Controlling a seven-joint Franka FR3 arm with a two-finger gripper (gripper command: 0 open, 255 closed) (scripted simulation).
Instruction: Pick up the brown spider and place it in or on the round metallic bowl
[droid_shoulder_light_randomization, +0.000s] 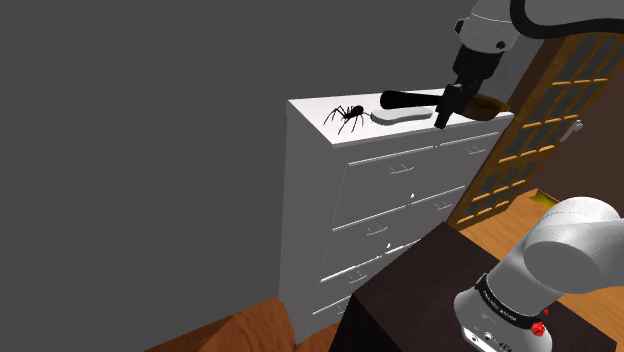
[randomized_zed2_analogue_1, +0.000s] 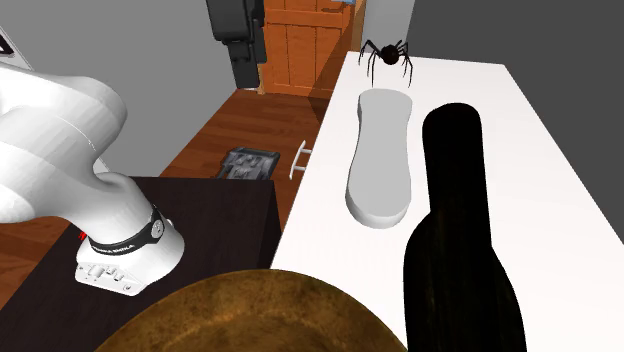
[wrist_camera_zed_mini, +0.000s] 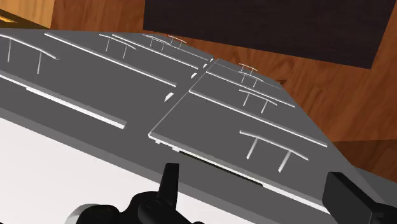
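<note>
Nearest the lens in the second exterior view curves the rim of a round, dull brown-gold bowl (randomized_zed2_analogue_1: 270, 312) with a faint metallic sheen. Just beside it a glossy black bottle (randomized_zed2_analogue_1: 458, 235) lies on its side. Beyond them rests a smooth white oblong slab (randomized_zed2_analogue_1: 382, 150) shaped rather like a shoe sole, and at the far end of the flat white top of the chest of drawers (randomized_zed2_analogue_1: 560, 180) stands the small dark, almost black spider (randomized_zed2_analogue_1: 385, 55), thin legs arched around a rounded body. The all-black two-finger gripper (droid_shoulder_light_randomization: 445, 112) hangs out in front of the drawers toward the spider's end, well apart from the bottle and bowl. In the wrist view its fingers are spread with nothing between them, above plain drawer fronts with slim bar handles (wrist_camera_zed_mini: 270, 143). I judge this to be the approach: the spider is not yet grasped. The next move calls for moving in over the top to the spider, then lowering with the fingers either side of the body. The spindly legs give little to grip and could slip.
</note>
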